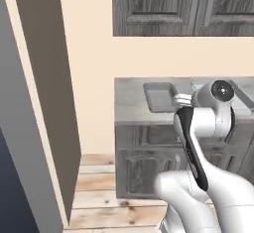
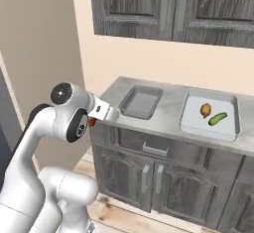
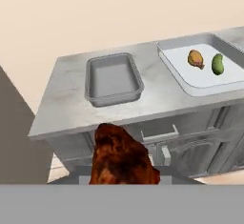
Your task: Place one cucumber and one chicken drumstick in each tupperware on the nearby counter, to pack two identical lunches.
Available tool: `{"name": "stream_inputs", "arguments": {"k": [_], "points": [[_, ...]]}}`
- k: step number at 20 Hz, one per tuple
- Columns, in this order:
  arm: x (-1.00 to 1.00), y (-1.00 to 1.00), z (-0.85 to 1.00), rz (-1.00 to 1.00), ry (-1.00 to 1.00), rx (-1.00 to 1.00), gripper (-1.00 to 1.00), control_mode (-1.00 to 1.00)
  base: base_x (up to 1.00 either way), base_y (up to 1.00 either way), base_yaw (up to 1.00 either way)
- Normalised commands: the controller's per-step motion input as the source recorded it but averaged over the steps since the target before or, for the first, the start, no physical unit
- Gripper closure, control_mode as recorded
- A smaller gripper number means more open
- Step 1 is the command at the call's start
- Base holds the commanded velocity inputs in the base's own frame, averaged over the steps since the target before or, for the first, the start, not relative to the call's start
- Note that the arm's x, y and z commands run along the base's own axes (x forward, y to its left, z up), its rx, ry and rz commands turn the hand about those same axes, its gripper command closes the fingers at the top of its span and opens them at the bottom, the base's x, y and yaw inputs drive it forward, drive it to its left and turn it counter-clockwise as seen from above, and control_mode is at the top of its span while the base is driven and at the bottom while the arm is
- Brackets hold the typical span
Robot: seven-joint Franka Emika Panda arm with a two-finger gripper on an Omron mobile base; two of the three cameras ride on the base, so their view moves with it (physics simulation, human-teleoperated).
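Chicken drumstick (image 3: 123,156) number 2 is squeezed tight in our claw (image 2: 92,121), out in front of the tabletop (image 3: 157,99). The big white box (image 3: 188,82) has 1 drumstick (image 3: 196,58) and 1 cucumber (image 3: 218,64). Next we lift it over the small grey box (image 3: 113,79).

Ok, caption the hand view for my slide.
Gripper carries a chicken drumstick toward the empty grey tupperware; white tupperware already packed.

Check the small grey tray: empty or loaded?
Empty. The grey tray shows a bare floor in hand and right base views. The white tray already holds a drumstick and a cucumber.
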Motion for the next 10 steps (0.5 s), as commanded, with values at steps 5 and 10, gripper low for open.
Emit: {"name": "stream_inputs", "arguments": {"k": [5, 10], "points": [[0.0, 0.0, 0.0, 0.0, 0.0, 0.0, 1.0, 1.0, 0.68, -0.05, -0.43], [0.0, 0.0, 0.0, 0.0, 0.0, 0.0, 1.0, 1.0, 0.53, 0.02, -0.1]]}}
